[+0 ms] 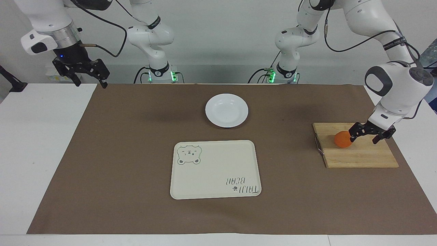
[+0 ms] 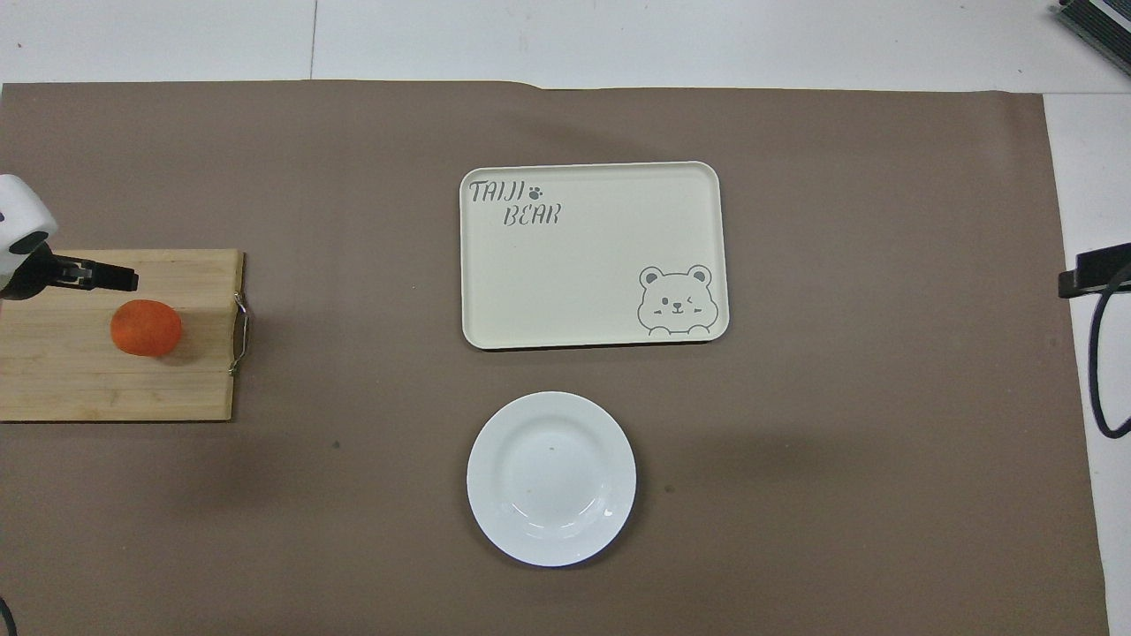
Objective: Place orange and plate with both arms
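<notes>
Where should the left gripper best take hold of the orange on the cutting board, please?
Probably across the widest middle of the orange, coming from above: it is round and sits free on the flat cutting board. The open left gripper is beside it, not yet centred over it.

Orange [image 2: 146, 328] on wooden cutting board [image 2: 106, 380], just beside the two spread black fingers [image 2: 106, 278] of the left gripper [image 2: 88, 276]. White plate [image 2: 551, 478] and cream bear tray [image 2: 592, 254] on brown mat [image 2: 839, 353], well apart from those fingers.
</notes>
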